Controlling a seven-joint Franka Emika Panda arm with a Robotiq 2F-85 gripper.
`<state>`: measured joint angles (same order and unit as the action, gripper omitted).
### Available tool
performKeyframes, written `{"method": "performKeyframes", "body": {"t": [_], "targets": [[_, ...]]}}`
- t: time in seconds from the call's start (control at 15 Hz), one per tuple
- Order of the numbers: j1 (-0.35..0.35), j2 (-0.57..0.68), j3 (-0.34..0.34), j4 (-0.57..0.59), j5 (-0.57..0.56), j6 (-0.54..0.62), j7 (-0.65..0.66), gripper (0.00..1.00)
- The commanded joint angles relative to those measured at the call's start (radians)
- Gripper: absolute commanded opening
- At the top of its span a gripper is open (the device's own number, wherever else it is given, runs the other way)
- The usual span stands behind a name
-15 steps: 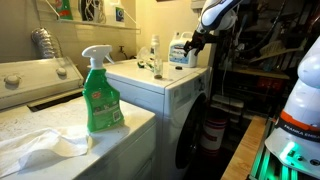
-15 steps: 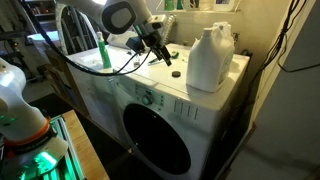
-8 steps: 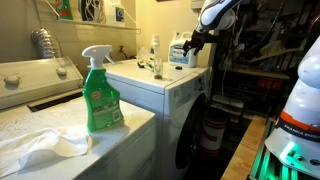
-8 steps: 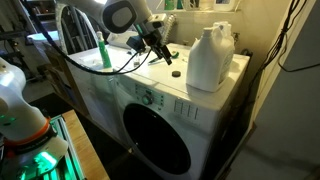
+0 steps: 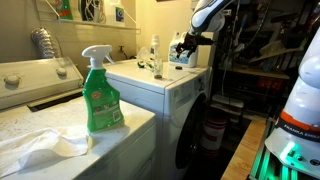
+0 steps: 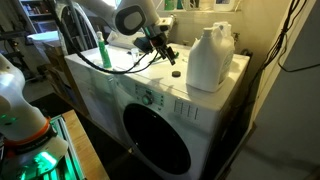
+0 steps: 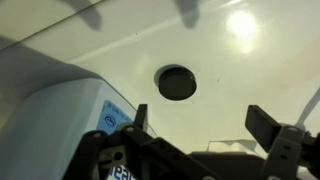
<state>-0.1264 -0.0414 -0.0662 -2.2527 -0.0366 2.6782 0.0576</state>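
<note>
A robot arm reaches over the flat white top of a front-loading washer (image 6: 150, 80). Its gripper (image 6: 165, 52) hangs just above the top, toward the far edge, and points downward. In the wrist view the jaws stand wide open with nothing between them. The two dark fingers (image 7: 262, 122) rise from the bottom of that picture. A small round dark cap (image 7: 177, 83) lies flat on the washer top, just beyond the fingertips and a little left of the middle of the gap, touching neither finger. In an exterior view the cap sits on the top between the gripper and a white jug (image 6: 210, 58). The jug stands upright at the far right corner of the washer, just right of the cap. The jug's white side and a corner of its blue label (image 7: 112, 118) fill the lower left of the wrist view, close beside the finger on that side. A black cable (image 6: 120, 68) trails across the washer top to the left of the gripper. Below the top, the washer's round dark door (image 6: 155, 140) faces the camera. In an exterior view from another side, a green spray bottle (image 5: 100, 95) stands upright in the near foreground on a white surface. A crumpled white cloth (image 5: 40, 145) lies to its left. There the gripper shows small and far off to the right, over the washer.
</note>
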Motion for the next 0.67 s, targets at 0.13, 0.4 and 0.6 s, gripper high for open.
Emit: {"method": "performKeyframes", "body": {"t": [0.13, 0.4, 0.6], "targets": [[0.006, 0.124, -0.018, 0.126, 0.008, -0.062, -0.002, 1.00], [0.006, 0.186, -0.025, 0.186, 0.003, -0.110, 0.000, 1.00], [0.007, 0.220, -0.027, 0.224, 0.006, -0.154, 0.000, 1.00]]}}
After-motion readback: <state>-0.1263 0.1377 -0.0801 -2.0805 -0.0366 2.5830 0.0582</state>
